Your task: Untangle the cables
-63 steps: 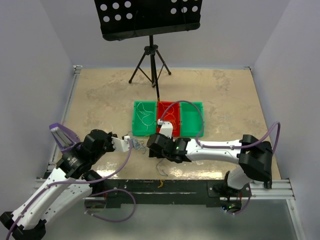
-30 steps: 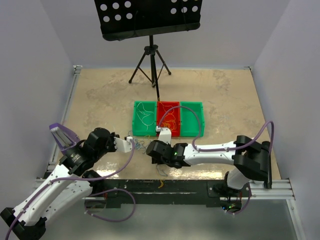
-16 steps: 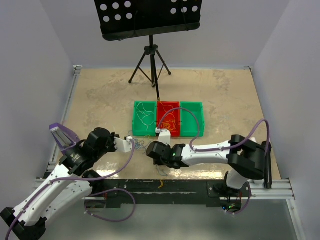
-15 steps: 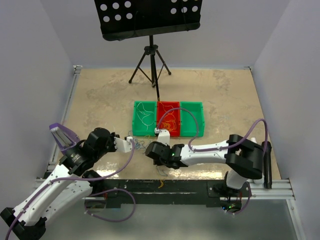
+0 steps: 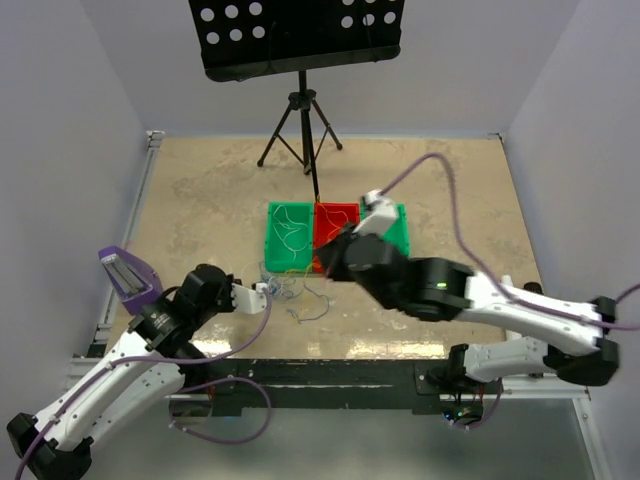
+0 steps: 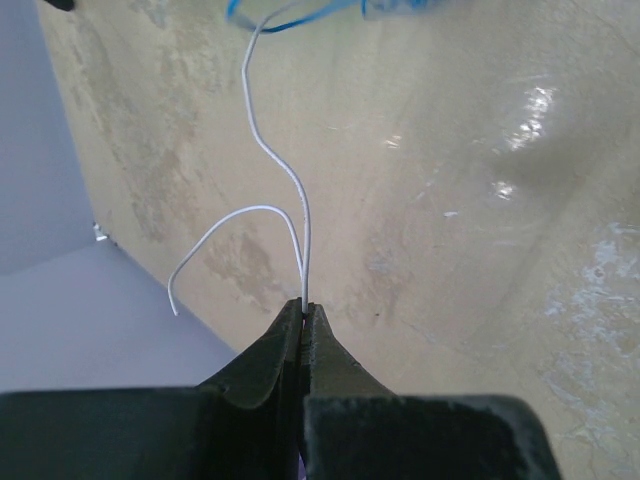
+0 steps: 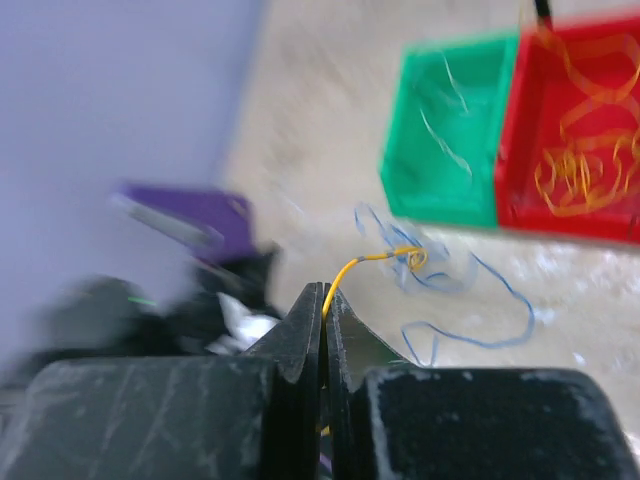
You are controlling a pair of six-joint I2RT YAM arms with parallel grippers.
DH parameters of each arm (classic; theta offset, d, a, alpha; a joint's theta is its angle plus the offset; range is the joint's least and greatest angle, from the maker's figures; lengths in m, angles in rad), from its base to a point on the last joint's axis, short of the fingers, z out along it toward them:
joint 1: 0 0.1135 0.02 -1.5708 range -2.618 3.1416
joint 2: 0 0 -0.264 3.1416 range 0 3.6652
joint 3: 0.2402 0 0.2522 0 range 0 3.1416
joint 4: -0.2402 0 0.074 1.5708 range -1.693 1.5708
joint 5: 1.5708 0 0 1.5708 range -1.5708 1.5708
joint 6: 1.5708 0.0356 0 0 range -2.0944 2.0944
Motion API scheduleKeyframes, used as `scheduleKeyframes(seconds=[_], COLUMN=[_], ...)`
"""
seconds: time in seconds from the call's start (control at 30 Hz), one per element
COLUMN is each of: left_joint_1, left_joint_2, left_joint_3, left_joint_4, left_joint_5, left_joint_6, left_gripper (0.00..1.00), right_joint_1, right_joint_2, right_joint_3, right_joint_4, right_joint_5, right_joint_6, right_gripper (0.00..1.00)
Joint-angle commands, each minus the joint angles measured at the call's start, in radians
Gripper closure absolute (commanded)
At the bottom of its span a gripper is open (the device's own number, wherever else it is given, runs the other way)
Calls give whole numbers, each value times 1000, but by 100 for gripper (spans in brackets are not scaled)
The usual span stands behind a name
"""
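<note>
Bare table (image 5: pixel 200 200) flanks both sides — trays (image 5: pixel 272 228) and tripod (image 5: pixel 302 125) stand mid-table.

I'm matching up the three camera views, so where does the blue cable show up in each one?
Top external: the blue cable lies on the table just in front of the left green bin.
Left wrist: at the top edge, beyond the white cable.
Right wrist: centre right, below the green bin, blurred.
Shared landmark: the mottled tan table.

Robotics lab cell indicated: tabletop (image 5: pixel 200 190) enclosed by plain white walls (image 5: pixel 60 150), aluminium frame (image 5: pixel 138 190), left arm (image 5: pixel 110 375) and right arm (image 5: pixel 520 308) mounted, perforated panel (image 5: pixel 300 35) on tripod (image 5: pixel 300 130).
</note>
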Motion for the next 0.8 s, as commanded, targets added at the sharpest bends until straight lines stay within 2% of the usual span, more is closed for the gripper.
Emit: scheduleKeyframes(seconds=[0.0,0.17,0.33,0.77], left_joint_1=[5,2,3,5], left_joint_2=[-23,-45,-93,-228], left_joint_3=[-75,-140,-203,-353], left_joint_4=[56,53,30,-59], left_joint_5=[24,27,-8,-94], left_joint_6=[-18,-10,36,112], left_gripper=[100,100,100,100], right_joint_1=[2,2,1,-7], right_joint_2=[-229,-337,-403,-322], right_joint_3=[172,328,428,719], right_joint_4=[-267,-528,-531,-528], right_joint_5=[286,460,517,763], right_joint_6=[38,159,104,-134], right_gripper=[100,100,100,100])
